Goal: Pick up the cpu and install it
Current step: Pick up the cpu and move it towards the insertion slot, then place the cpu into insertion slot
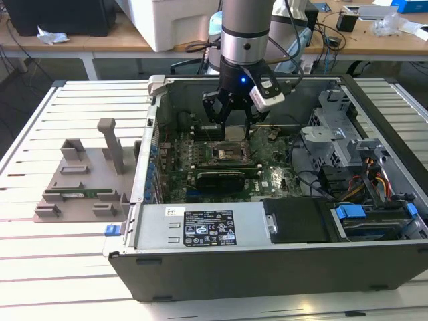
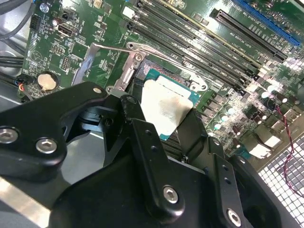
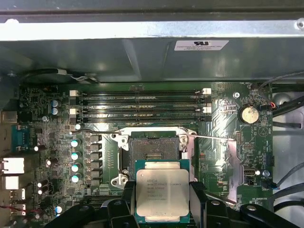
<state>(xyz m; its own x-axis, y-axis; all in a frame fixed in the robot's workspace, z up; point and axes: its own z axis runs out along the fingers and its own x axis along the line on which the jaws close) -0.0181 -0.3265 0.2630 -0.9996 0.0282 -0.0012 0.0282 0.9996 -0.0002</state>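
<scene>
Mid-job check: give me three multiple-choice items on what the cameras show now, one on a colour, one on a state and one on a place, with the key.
1. The motherboard is:
A. blue
B. red
C. green

2. The socket is:
A. holding a chip
B. open and empty
C. clamped shut

3. The cpu is:
A. between the fingers of the gripper
B. seated in the socket
C. lying flat on the motherboard

Key:
1 C: the board is green in both wrist views.
2 B: its bare contact field shows in the first wrist view.
3 A: black fingers flank the chip in both wrist views.
</scene>
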